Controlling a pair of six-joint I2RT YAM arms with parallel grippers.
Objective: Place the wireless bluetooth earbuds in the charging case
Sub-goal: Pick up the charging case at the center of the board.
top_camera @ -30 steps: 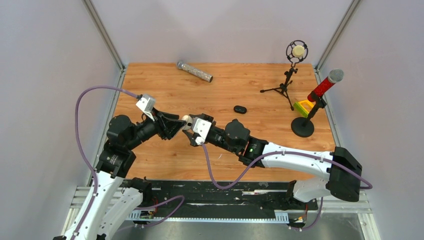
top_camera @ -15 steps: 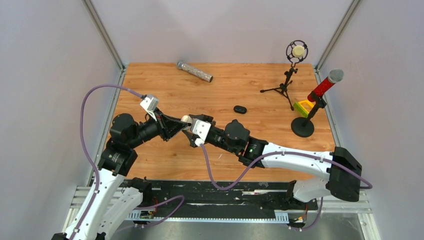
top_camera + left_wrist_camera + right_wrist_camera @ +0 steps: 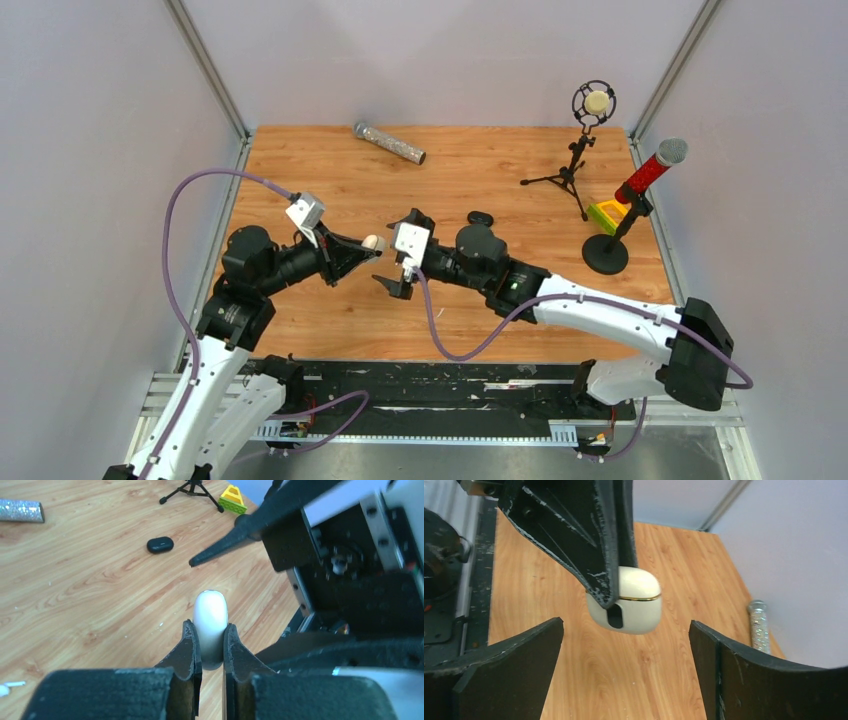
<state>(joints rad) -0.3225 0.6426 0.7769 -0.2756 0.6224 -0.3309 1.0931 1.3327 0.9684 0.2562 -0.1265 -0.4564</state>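
Roughly above the tabletop's [image 3: 330, 180] middle, well in from every edge, the cream charging case [image 3: 210, 610] sits clamped between the left gripper's [image 3: 210, 627] jaws, flanked by the right gripper's [image 3: 626, 621] widely parted, untouching jaws, while the black earbud [image 3: 160, 544] case lies apart on bare wood nearer the far edge.

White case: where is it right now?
Top view, left of centre: the white case is pinched in the left gripper, with the open right gripper just to its right.
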